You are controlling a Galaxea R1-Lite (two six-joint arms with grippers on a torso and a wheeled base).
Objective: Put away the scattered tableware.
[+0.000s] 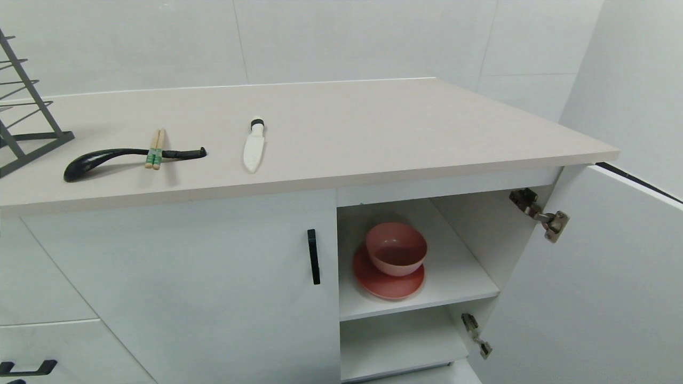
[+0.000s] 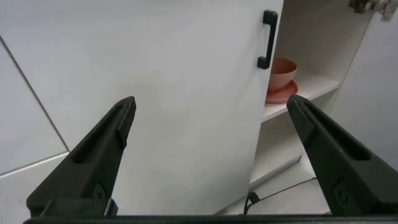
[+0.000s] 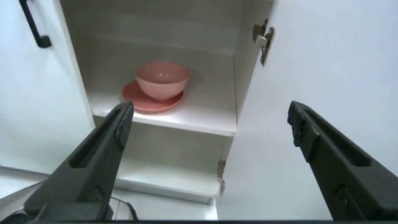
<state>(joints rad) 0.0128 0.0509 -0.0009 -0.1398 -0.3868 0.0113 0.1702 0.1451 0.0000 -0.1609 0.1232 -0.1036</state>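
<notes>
my left fingers (image 2: pixel 102 155) are spread wide, holding nothing, in front of the shut door (image 2: pixel 155 93) w/ the black handle (image 2: pixel 268 38). my right fingers (image 3: pixel 93 162) are spread too, empty, facing the open cupboard (image 3: pixel 205 37). pink bowl (image 1: pixel 396 248) sits on a red plate (image 1: pixel 388 289) on the upper shelf (image 1: pixel 464 272). on the bench (image 1: pixel 373 122): black ladle (image 1: pixel 90 158) w/ chopsticks (image 1: pixel 155 149) across its handle, white knife (image 1: pixel 254 146) near them, apart. wire rack (image 1: pixel 26 106) at the bench's left end.

rack (image 1: pixel 66 137) cut off left; plate (image 1: pixel 388 289) half under bowl (image 1: pixel 396 246).
</notes>
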